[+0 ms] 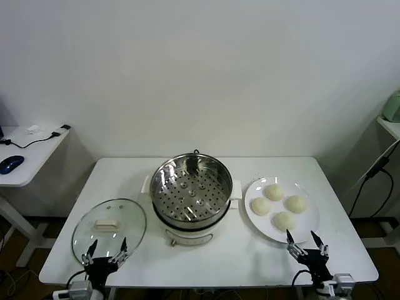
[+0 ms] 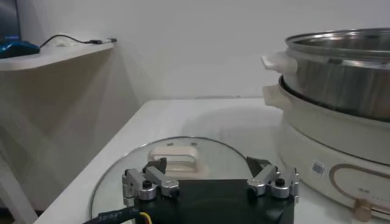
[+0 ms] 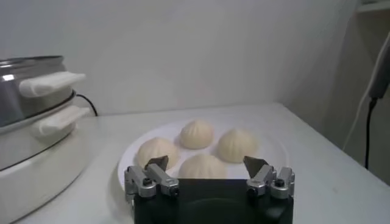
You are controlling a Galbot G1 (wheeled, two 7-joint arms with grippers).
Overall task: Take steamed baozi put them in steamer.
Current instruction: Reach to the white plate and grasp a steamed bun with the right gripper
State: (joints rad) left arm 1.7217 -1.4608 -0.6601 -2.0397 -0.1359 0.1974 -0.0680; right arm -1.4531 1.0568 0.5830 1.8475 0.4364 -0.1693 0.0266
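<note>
A white bench point(image 1: 206, 250) holds everything. In the middle stands the steamer point(image 1: 191, 197), a shiny round metal pot on a white base with white side handles. Its tray has many small holes, and nothing lies on the tray. The pot has no lid on it.

The four steamed baozi point(image 1: 279, 205) sit on a flat white plate point(image 1: 311, 226) just beside the steamer, on the robot's right. They are round, pleated on top and cream-white. They sit close together in a little bunch, and some look like they touch. None of them is in the steamer yet.

On the robot's left, a round glass lid point(image 1: 109, 230) lies flat on the bench near the steamer. It has a white handle point(image 1: 107, 224) in its middle.

The right end effector point(image 1: 306, 244) is at the near edge of the bench, just in front of the plate. Its two fingers are spread apart and hold nothing. In the right wrist view, the right end effector point(image 3: 207, 171) points at the buns point(image 3: 198, 149), which sit just past its fingertips. It is not touching them. The steamer's side point(image 3: 33, 134) shows off to one side there.

The left end effector point(image 1: 106, 251) is at the near edge of the bench too, over the near rim of the glass lid. Its fingers are also spread wide and hold nothing. In the left wrist view, the left end effector point(image 2: 210, 172) hangs above the lid point(image 2: 122, 176), with the white handle point(image 2: 175, 156) right ahead between its fingers. The steamer point(image 2: 341, 115) stands close by.

A small side desk point(image 1: 28, 150) with a blue mouse point(image 1: 11, 164) stands off to the robot's left.
</note>
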